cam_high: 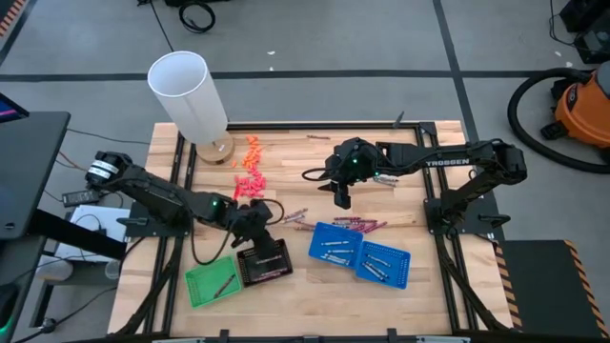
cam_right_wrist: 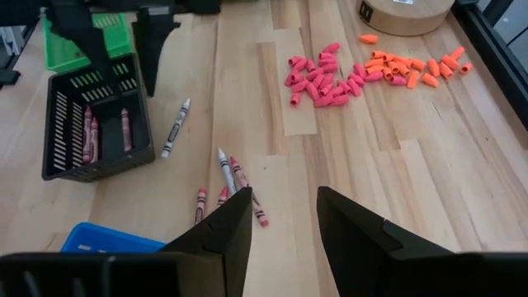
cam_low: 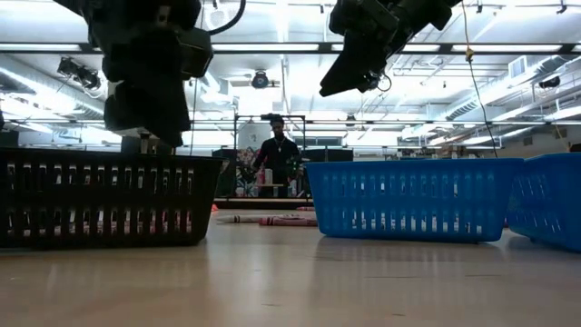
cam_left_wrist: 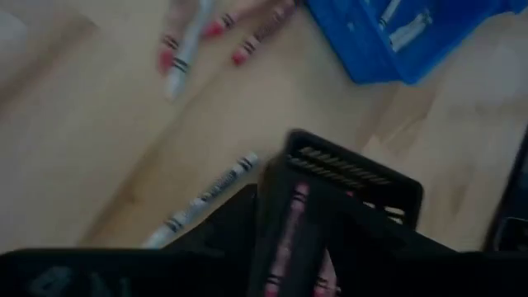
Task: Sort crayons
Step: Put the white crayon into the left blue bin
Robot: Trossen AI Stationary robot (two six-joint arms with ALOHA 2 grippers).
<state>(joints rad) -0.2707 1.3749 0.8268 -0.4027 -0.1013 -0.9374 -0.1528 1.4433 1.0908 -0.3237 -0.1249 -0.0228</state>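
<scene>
My left gripper [cam_right_wrist: 115,54] is open and hovers over the far side of the black basket [cam_right_wrist: 103,82], touching nothing. Three magenta crayons [cam_right_wrist: 89,132] lie flat on the basket's floor; one also shows between the fingers in the left wrist view [cam_left_wrist: 290,227]. A grey-silver crayon [cam_right_wrist: 175,128] lies on the table beside the basket. A small mixed cluster of crayons [cam_right_wrist: 231,186] lies nearer my right gripper [cam_right_wrist: 285,219], which is open, empty and held above the table's middle. More magenta crayons [cam_high: 358,224] lie by the blue baskets.
Two blue baskets [cam_high: 316,250] [cam_high: 400,272] hold silver crayons. A green basket [cam_high: 195,286] holds one stick. A heap of stubby orange and pink pieces [cam_high: 250,173] lies near a white cylinder on a wooden base [cam_high: 191,90]. A person [cam_low: 277,159] stands beyond the table.
</scene>
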